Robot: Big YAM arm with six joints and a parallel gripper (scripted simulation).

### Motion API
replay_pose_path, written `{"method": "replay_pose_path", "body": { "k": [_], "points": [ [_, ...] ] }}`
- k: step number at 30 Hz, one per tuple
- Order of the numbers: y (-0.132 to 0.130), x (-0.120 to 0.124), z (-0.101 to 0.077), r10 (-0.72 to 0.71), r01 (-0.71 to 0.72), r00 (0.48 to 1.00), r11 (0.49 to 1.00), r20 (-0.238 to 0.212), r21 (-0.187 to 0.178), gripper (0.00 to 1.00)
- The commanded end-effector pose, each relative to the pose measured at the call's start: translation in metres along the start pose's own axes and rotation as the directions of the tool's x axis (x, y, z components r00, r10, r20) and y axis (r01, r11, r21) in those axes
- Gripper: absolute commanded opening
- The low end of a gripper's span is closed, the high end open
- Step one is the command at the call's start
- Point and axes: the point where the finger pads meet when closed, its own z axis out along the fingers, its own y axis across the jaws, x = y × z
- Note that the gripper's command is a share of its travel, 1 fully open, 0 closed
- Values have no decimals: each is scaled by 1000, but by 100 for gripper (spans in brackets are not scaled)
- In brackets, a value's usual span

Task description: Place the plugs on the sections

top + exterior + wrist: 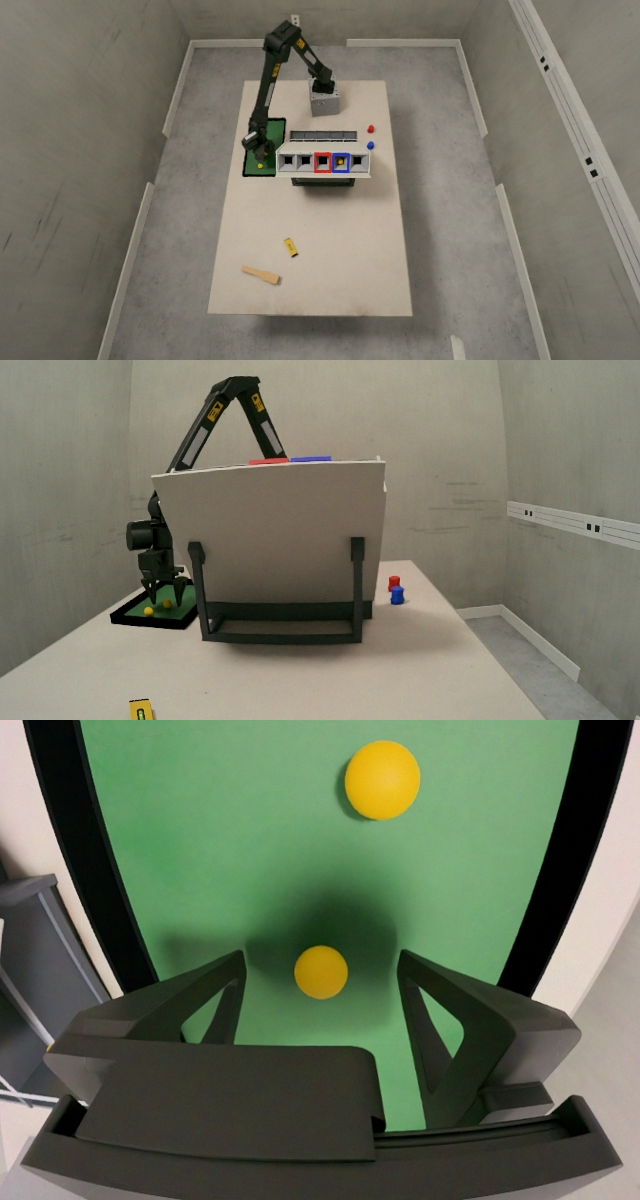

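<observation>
My gripper (pixel 321 960) (pixel 262 147) is open and hangs low over the green marble tray at the table's left. One yellow marble (pixel 320 971) lies on the tray between the fingertips, with a gap to each finger. A second marble (pixel 382 779) lies further along the tray. Both marbles (pixel 166 603) (pixel 148 611) show below the gripper (pixel 164 587) in the exterior view. A yellow marble (pixel 340 161) sits in the blue-banded funnel. The red-banded funnel (pixel 323 161) is beside it. The red plug (pixel 370 129) and the blue plug (pixel 370 145) stand on the table to the right of the rig.
The white cover (pixel 275 530) on its dark frame hides the pipes. A grey row of sections (pixel 323 135) lies behind the funnels. A yellow block (pixel 290 247) and a wooden spatula (pixel 260 274) lie near the table's front. The arm's base (pixel 324 100) stands at the back.
</observation>
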Motion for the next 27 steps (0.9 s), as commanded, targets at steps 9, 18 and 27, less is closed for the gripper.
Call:
{"method": "replay_pose_path", "body": {
  "k": [9,18,27],
  "points": [
    [0,8,16,-5,4,999,999,-32,-32,80],
    [-1,8,15,-4,4,1000,1000,-18,-19,80],
    [-1,7,14,-3,3,1000,1000,-3,-3,80]
  ]
}}
